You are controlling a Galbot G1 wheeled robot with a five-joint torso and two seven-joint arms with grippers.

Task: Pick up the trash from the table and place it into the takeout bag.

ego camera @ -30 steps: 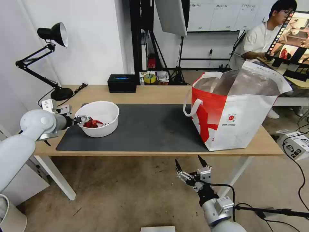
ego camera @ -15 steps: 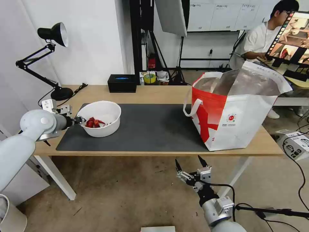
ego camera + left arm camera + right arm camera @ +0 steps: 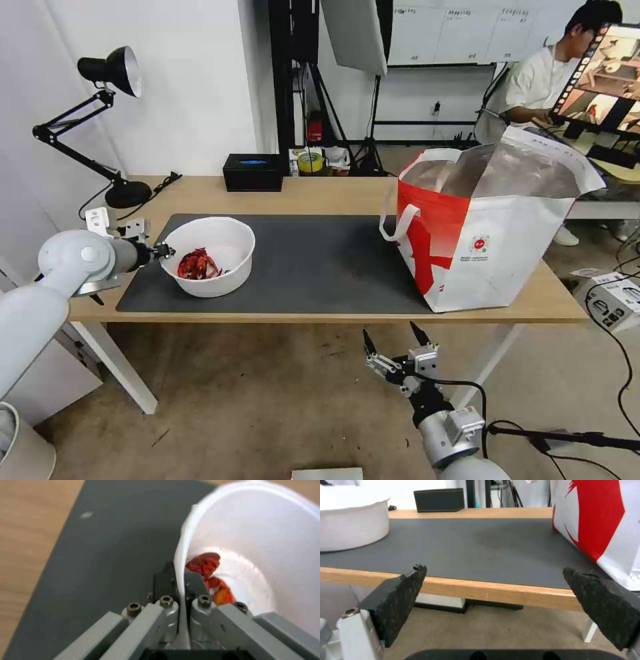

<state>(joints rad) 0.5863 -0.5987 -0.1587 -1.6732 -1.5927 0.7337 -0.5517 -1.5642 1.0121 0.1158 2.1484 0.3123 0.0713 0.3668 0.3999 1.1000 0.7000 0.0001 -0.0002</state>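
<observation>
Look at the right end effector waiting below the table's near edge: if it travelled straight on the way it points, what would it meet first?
Probably the table's front edge, which lies squarely between the open right end effector's fingers; depth is hard to judge.

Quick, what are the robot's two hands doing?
Left gripper: shut on the bowl rim.
Right gripper: open, holding nothing, below the table edge.

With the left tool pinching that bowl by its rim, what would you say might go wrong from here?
The left tool clamps only the thin rim of the white round bowl, so it may flex, slip or tilt when lifted. Tilting might spill the loose red scraps onto the dark grey mat. The white-and-red fabric takeout bag stands across the table, a long carry.
</observation>
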